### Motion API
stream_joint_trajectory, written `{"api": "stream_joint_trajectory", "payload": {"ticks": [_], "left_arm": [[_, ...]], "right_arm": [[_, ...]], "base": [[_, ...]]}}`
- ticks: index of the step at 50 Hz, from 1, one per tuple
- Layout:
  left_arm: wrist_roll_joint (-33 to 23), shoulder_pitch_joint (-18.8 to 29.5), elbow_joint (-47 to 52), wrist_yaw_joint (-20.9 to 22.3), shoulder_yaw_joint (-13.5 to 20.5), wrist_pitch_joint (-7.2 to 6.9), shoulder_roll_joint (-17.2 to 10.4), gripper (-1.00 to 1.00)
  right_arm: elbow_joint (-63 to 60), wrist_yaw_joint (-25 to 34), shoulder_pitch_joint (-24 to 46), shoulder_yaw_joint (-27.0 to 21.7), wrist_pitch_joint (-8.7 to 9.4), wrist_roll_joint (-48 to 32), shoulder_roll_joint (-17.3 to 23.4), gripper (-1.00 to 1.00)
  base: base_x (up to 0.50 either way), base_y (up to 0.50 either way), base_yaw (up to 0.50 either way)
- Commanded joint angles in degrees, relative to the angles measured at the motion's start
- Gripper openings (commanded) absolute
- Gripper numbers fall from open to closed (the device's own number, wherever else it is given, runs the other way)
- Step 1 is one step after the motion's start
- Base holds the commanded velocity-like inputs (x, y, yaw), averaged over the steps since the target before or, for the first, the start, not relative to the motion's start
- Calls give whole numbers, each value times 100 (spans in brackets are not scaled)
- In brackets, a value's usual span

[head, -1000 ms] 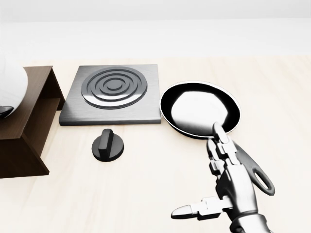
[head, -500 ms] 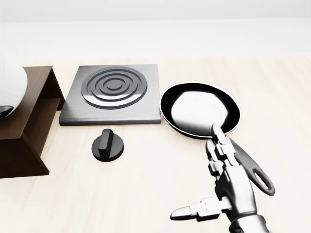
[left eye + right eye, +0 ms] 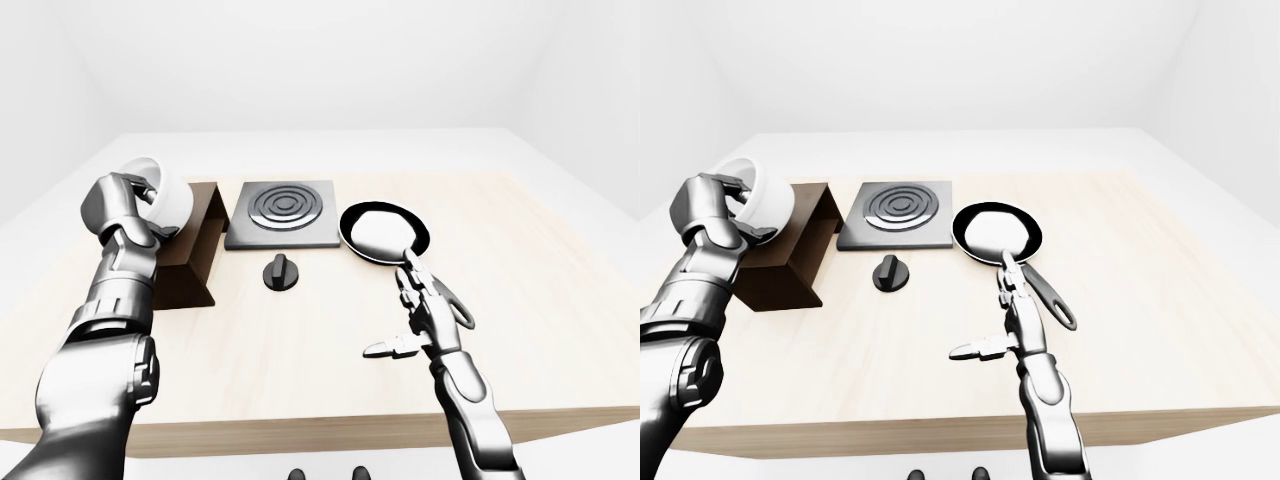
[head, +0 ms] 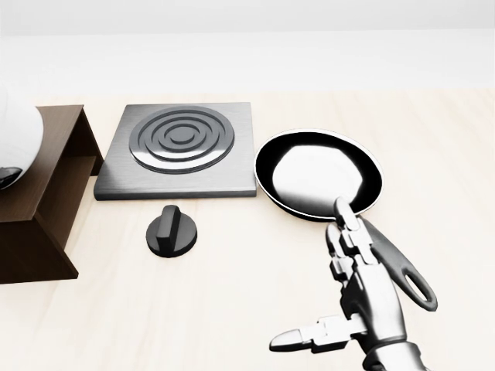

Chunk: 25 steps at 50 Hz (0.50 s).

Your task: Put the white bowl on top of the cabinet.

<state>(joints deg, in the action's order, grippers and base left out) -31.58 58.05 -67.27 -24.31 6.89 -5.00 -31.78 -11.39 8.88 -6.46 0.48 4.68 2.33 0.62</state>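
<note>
Two hands show: the left hand (image 3: 715, 205) grips the white bowl (image 3: 760, 205) over the brown cabinet (image 3: 790, 255), the right hand (image 4: 363, 297) spread loose beside the frying pan (image 4: 317, 174).

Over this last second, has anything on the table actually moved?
Hardly. The right robot hand, open above the pan's handle, has crept slightly toward the head view's bottom left. The pan, the knob, the burner plate, the cabinet and the white bowl at the left edge look unchanged.

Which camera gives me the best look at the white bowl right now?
The right-eye view: the white bowl shows whole, gripped by the left hand over the cabinet. Left-eye shows it similarly; the head view catches only its edge.
</note>
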Motion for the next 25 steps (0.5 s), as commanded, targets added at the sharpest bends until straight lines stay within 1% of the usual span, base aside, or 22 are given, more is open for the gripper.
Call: {"api": "stream_joint_trajectory", "payload": {"ticks": [1, 13, 14, 18, 25], "left_arm": [[-177, 11, -91, -216, -13, 0, -86, -100], [-140, 38, -269, -296, -10, 0, -82, -100], [-164, 38, -215, -283, -34, 0, -83, 100], [-180, 45, -212, -305, -37, 0, -81, 100], [-196, 29, -145, -283, -38, 0, -67, 100]], "right_arm": [[-12, 3, -7, 10, 5, -7, 6, 100], [17, 8, 1, 20, -16, -25, 3, 100], [28, 3, 1, 40, -26, -38, -6, 100], [-31, 13, -27, 39, 0, -25, 0, 100], [-29, 37, -46, 30, -22, -19, 9, 100]], "base": [[0, 0, 0], [0, 0, 0], [0, 0, 0], [0, 0, 0], [0, 0, 0]]}}
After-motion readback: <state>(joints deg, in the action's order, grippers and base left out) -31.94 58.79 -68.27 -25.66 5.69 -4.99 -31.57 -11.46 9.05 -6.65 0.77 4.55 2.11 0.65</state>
